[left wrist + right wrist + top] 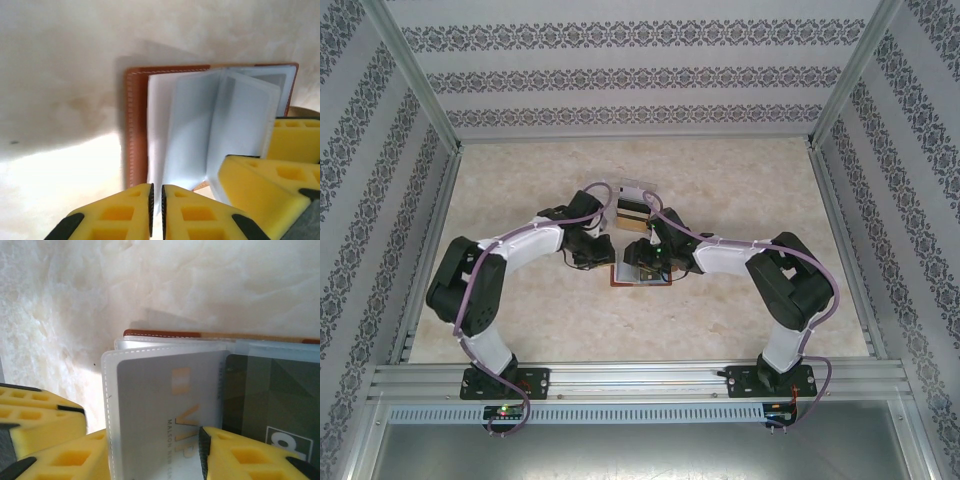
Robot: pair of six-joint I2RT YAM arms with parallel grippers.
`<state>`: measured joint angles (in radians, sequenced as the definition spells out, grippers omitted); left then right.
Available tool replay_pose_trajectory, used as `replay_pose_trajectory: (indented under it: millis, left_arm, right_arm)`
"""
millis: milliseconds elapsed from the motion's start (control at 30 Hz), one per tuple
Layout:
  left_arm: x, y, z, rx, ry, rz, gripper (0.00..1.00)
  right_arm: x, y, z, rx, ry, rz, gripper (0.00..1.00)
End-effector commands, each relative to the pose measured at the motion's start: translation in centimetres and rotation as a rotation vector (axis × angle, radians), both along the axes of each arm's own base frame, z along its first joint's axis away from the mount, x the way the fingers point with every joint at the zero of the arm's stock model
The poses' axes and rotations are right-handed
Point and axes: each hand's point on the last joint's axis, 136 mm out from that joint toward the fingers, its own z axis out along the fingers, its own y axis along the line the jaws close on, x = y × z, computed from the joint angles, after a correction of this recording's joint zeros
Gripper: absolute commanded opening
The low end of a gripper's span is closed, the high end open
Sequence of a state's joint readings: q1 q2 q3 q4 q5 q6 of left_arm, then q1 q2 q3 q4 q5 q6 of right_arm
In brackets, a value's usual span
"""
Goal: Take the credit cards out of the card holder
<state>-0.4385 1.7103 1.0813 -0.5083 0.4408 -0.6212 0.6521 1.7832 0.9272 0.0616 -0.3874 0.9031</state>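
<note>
The holder (134, 125) lay open near the middle of the worktop (520, 180), brown cover down, clear sleeves (190, 130) fanned up. The sleeves looked thin, floppy and slick. The cards inside looked stiff, light and smooth, so I judged a card best taken by its free edge at the sleeve mouth while the sleeve was pinned.

My left tool (156, 205) was nearly shut and empty, close by the edge of one of the sleeves. My right tool (152, 440) had its jaws apart, either side of the sleeve with the grey card (165, 405); a dark card (270, 395) sat beside it.

The grey card's lower part was cut off and how many cards were left was hidden. I couldn't identify a small stack (630, 205) beyond the holder.
</note>
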Motion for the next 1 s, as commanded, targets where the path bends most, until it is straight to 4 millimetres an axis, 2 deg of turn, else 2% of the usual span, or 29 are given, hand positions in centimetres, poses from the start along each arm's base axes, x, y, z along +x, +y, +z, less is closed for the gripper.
replay_pose_trajectory:
  millis: [0,167,367,433,533,667,800,967]
  left_arm:
    - [-0.5,1.7,-0.1,0.029,0.016,0.058,0.15]
    - [0.5,0.4,2.1,-0.053,-0.035,0.052,0.15]
    - [0.9,-0.3,4.0,-0.104,-0.078,0.047,0.17]
    - [0.9,-0.7,4.4,-0.126,-0.083,0.039,0.17]
    - [0.7,-2.1,4.7,-0.184,-0.071,0.005,0.18]
    - [0.7,-4.7,3.8,-0.246,-0.024,-0.034,0.19]
    - [1.1,-6.3,2.2,-0.285,0.022,-0.025,0.22]
    - [1.6,-7.6,0.8,-0.302,0.052,-0.019,0.25]
  right_arm:
    - [0.6,0.4,1.4,0.020,-0.039,-0.014,0.47]
    - [0.6,-1.1,2.5,-0.029,-0.085,-0.035,0.47]
    - [0.6,-0.6,3.3,0.001,-0.107,-0.015,0.56]
    - [0.7,-1.1,3.1,-0.024,-0.106,-0.036,0.56]
    - [0.8,-2.9,1.6,-0.102,-0.068,-0.095,0.50]
    - [0.4,-5.1,0.1,-0.214,-0.039,-0.140,0.40]
    - [0.0,-7.1,-0.6,-0.321,-0.022,-0.175,0.33]
    - [-0.1,-8.3,-1.1,-0.385,-0.014,-0.196,0.33]
